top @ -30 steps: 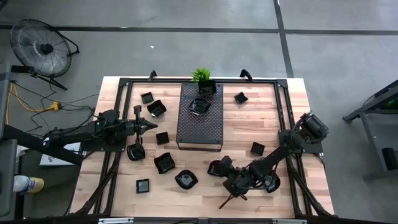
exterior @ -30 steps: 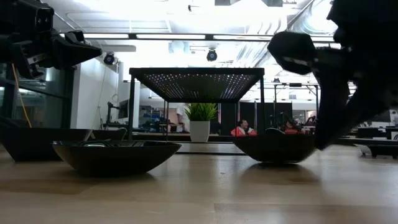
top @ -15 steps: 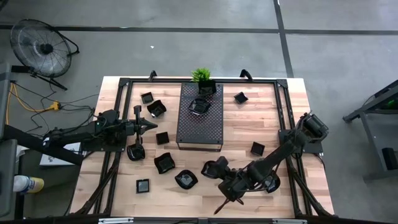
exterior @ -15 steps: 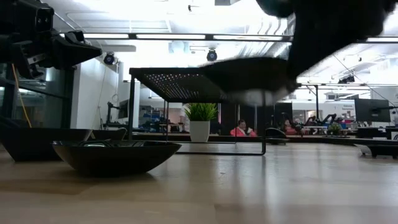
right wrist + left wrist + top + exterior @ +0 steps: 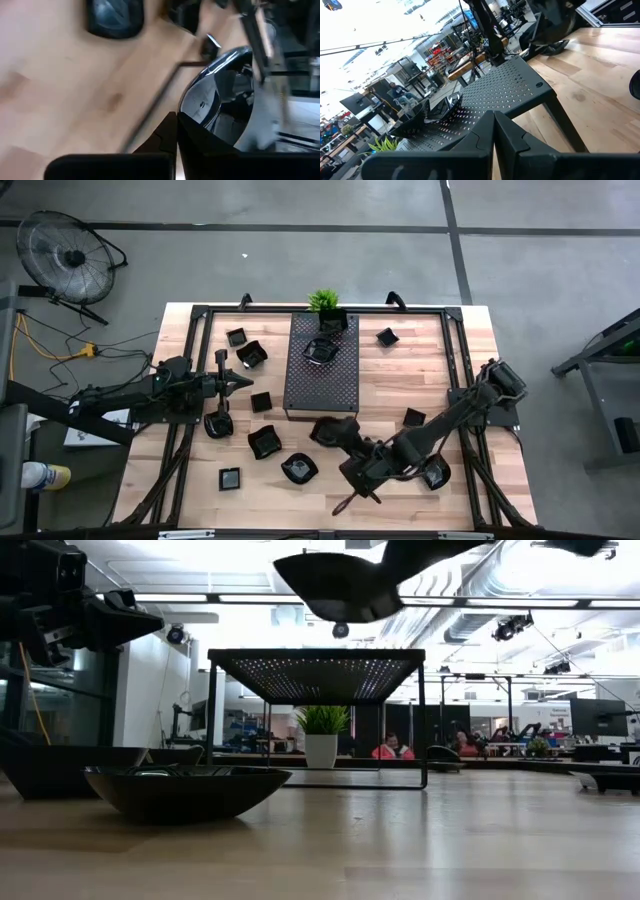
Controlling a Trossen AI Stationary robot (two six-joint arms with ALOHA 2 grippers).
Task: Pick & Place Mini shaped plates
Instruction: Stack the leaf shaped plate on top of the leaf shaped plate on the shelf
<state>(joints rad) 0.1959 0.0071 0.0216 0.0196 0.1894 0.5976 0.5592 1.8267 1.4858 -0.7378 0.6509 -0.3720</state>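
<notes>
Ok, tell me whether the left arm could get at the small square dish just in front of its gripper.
Probably yes. The left gripper hangs shut and empty beside the square dish, with bare table between them. The right gripper, shut on a plate, works farther off.

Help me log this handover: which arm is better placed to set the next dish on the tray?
The right. Its gripper is shut on a small black dish, lifted off the table just in front of the tray. The left gripper is shut on nothing, beside the tray's left edge.
</notes>
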